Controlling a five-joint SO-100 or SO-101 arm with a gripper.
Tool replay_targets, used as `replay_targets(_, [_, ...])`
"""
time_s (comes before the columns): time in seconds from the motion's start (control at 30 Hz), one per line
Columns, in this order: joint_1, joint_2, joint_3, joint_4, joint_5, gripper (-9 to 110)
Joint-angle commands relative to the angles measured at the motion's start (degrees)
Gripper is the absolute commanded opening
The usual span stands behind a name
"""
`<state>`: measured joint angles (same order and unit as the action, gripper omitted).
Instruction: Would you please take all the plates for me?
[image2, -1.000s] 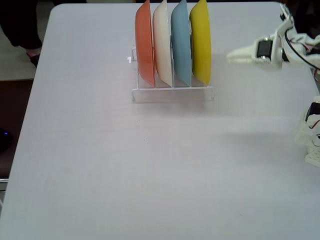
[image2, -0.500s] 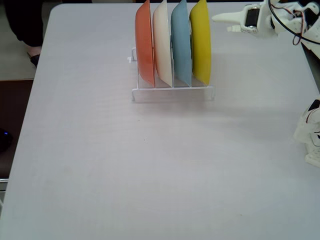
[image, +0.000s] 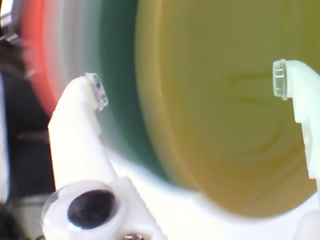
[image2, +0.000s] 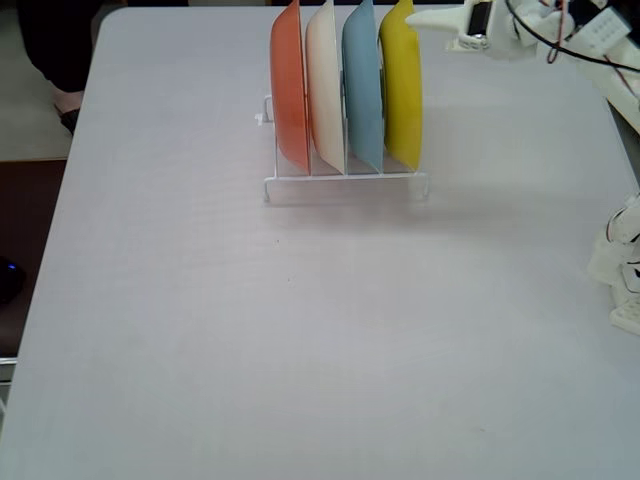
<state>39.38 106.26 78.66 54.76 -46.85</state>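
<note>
Plates: we are seeing four standing on edge in a white wire rack (image2: 345, 186) at the far middle of the counter (image2: 300, 340); from left to right in the fixed view, orange plate (image2: 289, 90), cream-white plate (image2: 324, 85), light blue plate (image2: 361, 85), yellow plate (image2: 402, 85).
Jaws: we are finding the gripper (image2: 425, 18) spread open, holding nothing, its tip just beside the yellow plate's top edge.
Wrist view: we are noting the yellow plate's face (image: 220, 100) filling the gap between the two fingertips (image: 95, 90); contact cannot be told.
Arm: reaching in from the far right of the fixed view.
</note>
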Motion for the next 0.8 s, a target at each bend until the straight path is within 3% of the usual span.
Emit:
replay_targets(0.0, [0.97, -2.02, -6.24, 0.00, -0.18, 41])
replay_targets(0.27, [1.23, -11.16, -16.00, -0.70, -0.79, 32])
replay_targets(0.57, [-0.97, -16.26, -25.14, 0.18, 0.26, 0])
replay_targets(0.77, [-1.85, -17.67, -37.71, 5.54, 1.93, 0])
